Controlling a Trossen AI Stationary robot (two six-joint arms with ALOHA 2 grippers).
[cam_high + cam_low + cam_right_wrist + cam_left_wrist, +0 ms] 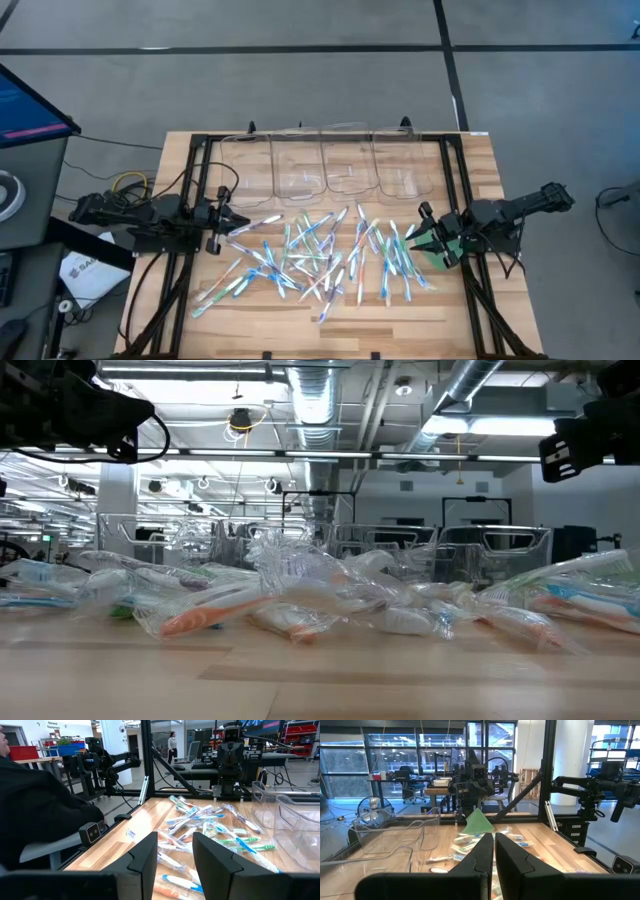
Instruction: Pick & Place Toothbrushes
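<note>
The toothbrushes (320, 255) lie in a loose heap on the middle of the wooden table (470, 320), many of them in clear wrappers (300, 605). My left gripper (243, 222) hovers at the heap's left edge, pointing level toward it. Its fingers (485, 855) are shut with nothing between them. My right gripper (424, 237) hovers at the heap's right edge, also level. It is open (175, 852), with only the table and the toothbrushes (210, 827) showing through the gap.
A row of clear plastic bins (325, 165) stands along the far side behind the heap. A green piece (446, 250) shows below my right gripper. Black frame rails (190, 200) run along both table sides. Bare wood lies along the near edge.
</note>
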